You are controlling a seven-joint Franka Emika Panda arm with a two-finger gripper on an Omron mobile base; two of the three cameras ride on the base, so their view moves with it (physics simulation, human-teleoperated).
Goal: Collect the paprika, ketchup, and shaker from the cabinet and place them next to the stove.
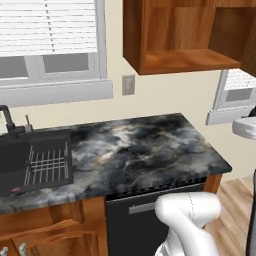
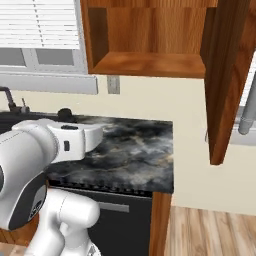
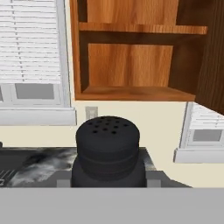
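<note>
Pincer clamped on shaker; cabinet beyond

**Shaker up close, cabinet standing open**

The shaker sits right in front of the hand camera, dark grey-black, ribbed in stacked rings, its rounded top dotted with small holes. It stands upright as that view shows it, its base hidden at the bottom edge. Behind and above it hangs the cabinet, reddish-brown wood on the cream wall, door swung open to the right, with one inner shelf and a plain wood interior.
</note>
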